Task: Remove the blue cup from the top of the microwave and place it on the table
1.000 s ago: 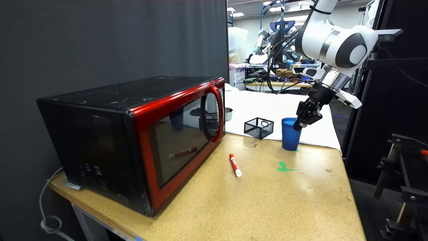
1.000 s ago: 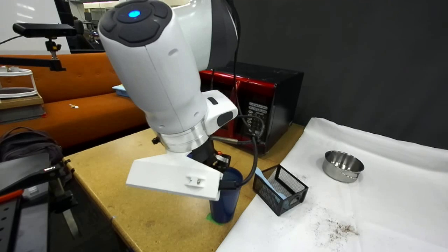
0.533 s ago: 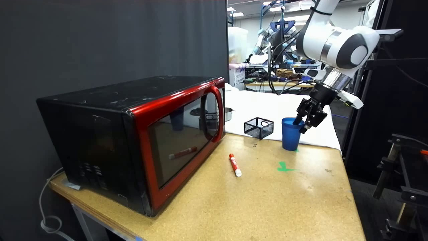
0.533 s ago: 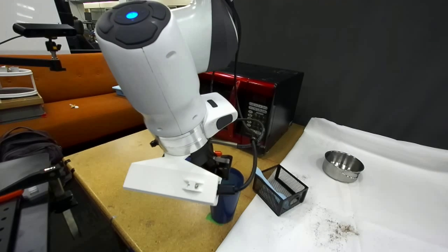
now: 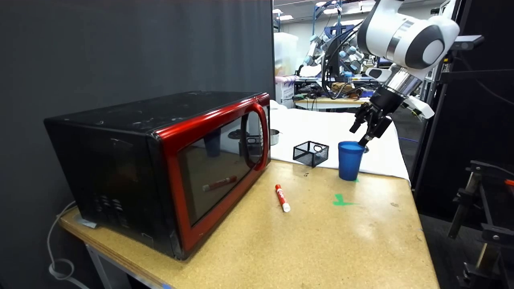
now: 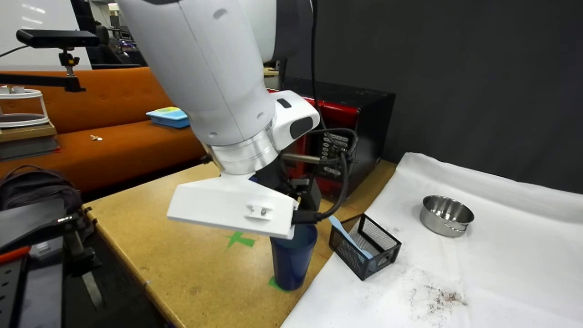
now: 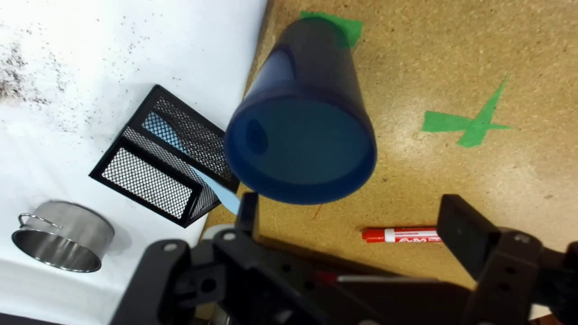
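The table (image 5: 329, 237), the microwave (image 5: 168, 168), then my spread gripper (image 7: 350, 205) near the standing blue cup (image 5: 348, 162)

The table gives flat footing, with the microwave well aside, leaving me room. My fingers (image 7: 465, 232) are wide apart, pinching nothing, I judge so the cup can slip free; whether a tip touches its rim, I cannot tell. The cup rests upright on the table and needs no grip; green tape (image 7: 352, 30) showing at its base may mark its spot.

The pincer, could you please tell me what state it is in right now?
The pincer: open, holding nothing; the blue cup stands upright on the table.
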You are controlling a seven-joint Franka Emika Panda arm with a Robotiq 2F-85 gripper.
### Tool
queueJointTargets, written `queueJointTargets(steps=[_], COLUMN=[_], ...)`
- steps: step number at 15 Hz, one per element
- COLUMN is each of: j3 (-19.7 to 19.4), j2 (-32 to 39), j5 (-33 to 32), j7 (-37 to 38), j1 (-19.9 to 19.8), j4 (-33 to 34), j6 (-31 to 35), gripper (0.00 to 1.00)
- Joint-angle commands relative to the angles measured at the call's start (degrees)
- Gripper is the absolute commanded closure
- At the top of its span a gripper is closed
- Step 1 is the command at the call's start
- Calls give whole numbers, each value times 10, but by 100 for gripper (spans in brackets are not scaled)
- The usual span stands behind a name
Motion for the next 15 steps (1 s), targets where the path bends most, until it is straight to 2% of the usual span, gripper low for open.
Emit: queueJointTargets(steps=[1,6,7,8,10,15], j3=[11,28,-14,-35,-103,-305], j2=[-34,-38,-41,-42,-46,-37], j5=[-97,-322,-371,-420,-523,-725], j7=[128,374,426,475,573,783], j1=[13,16,55,71,123,289], j4=[-36,-105,-123,-134,-147,-103], j6=[61,142,139,139,124,43], gripper=[0,0,0,0,0,0])
